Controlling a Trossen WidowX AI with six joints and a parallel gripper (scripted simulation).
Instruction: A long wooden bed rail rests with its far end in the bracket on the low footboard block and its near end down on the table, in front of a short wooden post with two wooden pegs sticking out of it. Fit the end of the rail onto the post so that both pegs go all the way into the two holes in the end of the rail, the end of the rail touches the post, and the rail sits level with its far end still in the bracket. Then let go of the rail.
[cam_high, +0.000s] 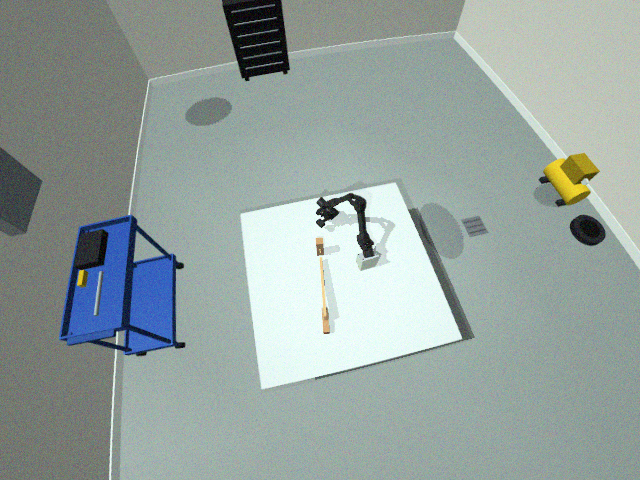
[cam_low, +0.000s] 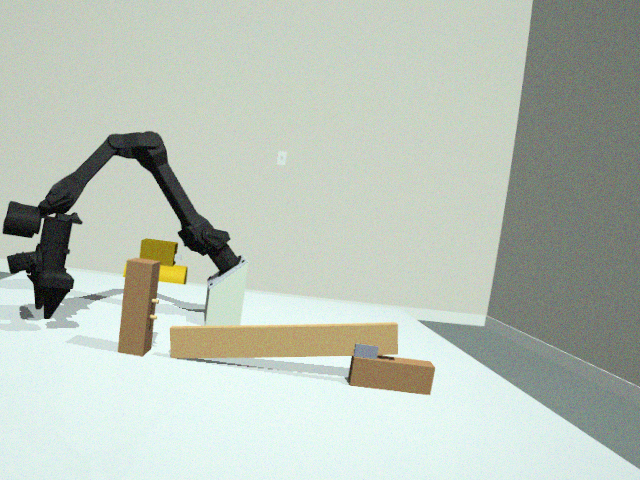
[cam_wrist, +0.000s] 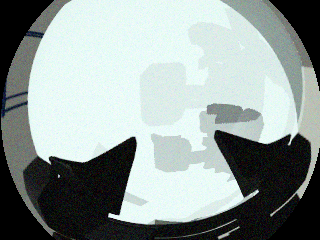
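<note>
The wooden rail (cam_high: 323, 289) (cam_low: 268, 341) has its near end down on the table, with a gap between it and the post, and its far end in the grey bracket (cam_low: 366, 350) on the footboard block (cam_high: 326, 327) (cam_low: 391, 375). The short post (cam_high: 319, 241) (cam_low: 138, 310) stands upright; its upper peg (cam_low: 154, 300) and lower peg (cam_low: 153, 317) stick out bare toward the rail. The holes in the rail end are hidden. My gripper (cam_high: 321, 223) (cam_low: 43, 312) (cam_wrist: 177, 137) is open and empty, pointing down above the table, beyond the post on the side away from the rail.
The arm's pale base box (cam_high: 367, 261) (cam_low: 225, 299) stands on the white table (cam_high: 284, 356) (cam_low: 217, 423) to one side of the rail. The arm arches from it to the gripper. A blue cart (cam_high: 150, 289) and yellow equipment (cam_high: 568, 180) stand off the table.
</note>
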